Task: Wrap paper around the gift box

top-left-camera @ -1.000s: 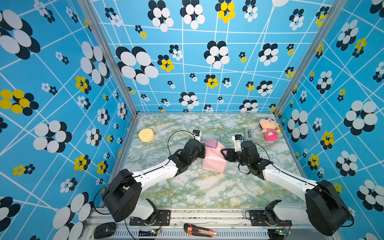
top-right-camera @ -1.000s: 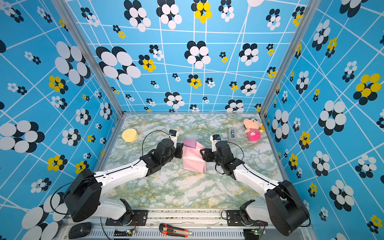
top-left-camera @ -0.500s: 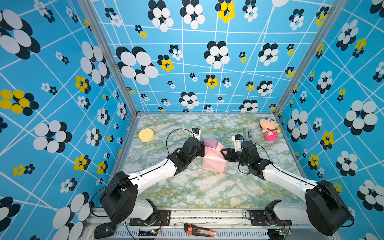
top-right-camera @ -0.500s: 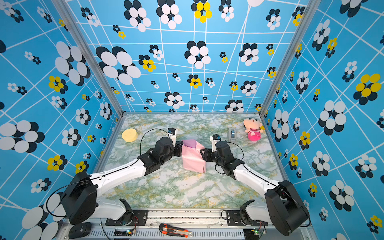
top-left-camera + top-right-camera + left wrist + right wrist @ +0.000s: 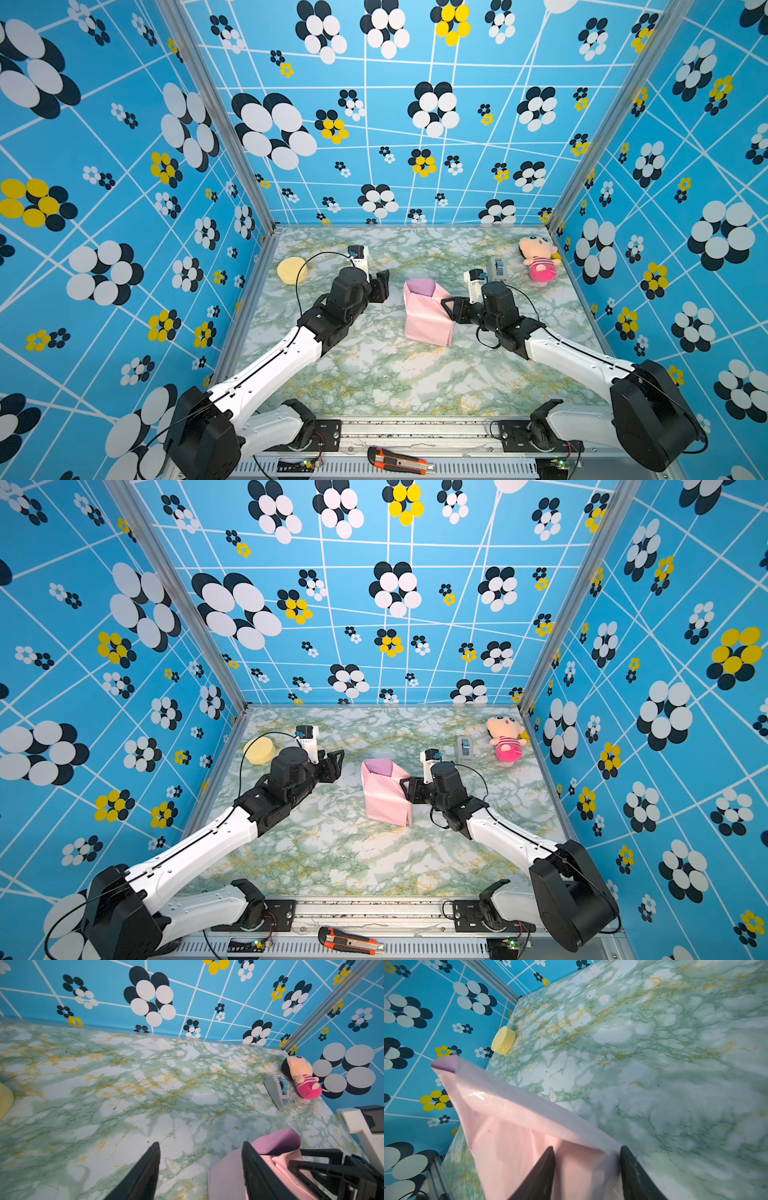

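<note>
Fingers [image 5: 148,1169] of the left gripper [image 5: 383,286] stand wide and empty, near the left of the paper [image 5: 426,320] parcel mid-table, its long axis running front to back, box hidden inside. Nearer, the right gripper [image 5: 449,308] straddles its right edge; whether it pinches cannot be told. Green marble table [image 5: 374,374], blue floral walls [image 5: 374,124].
</note>
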Available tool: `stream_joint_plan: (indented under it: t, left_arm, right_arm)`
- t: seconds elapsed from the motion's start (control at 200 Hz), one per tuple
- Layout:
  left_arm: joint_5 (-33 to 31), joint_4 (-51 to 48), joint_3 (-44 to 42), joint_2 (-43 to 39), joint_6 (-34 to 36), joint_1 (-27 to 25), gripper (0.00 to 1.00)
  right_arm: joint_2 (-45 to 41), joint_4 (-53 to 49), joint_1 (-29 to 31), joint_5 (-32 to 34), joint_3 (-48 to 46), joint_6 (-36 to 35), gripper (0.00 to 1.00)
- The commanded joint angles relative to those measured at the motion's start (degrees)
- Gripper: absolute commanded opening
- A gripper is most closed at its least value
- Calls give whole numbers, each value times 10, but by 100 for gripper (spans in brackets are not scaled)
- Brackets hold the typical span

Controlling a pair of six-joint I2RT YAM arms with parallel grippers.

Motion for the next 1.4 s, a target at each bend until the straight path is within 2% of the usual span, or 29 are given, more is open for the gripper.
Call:
stream_joint_plan:
  t: [0.0,0.14,0.595,1.394]
  left_arm:
    - [31,-33,-29,-9,-38,29,65]
    - [75,-22,-47,1,-67,57,65]
    - [160,48,-48,92,-92,52,64]
    - [193,126,-46,160,-104,7,63]
  right_arm:
    - [20,-91,7,-2,-16,-11,52]
    - [20,-91,7,-4,-14,-11,52]
    - [17,-94,7,-6,-11,-11,52]
    - [23,-87,8,-7,-11,-10,52]
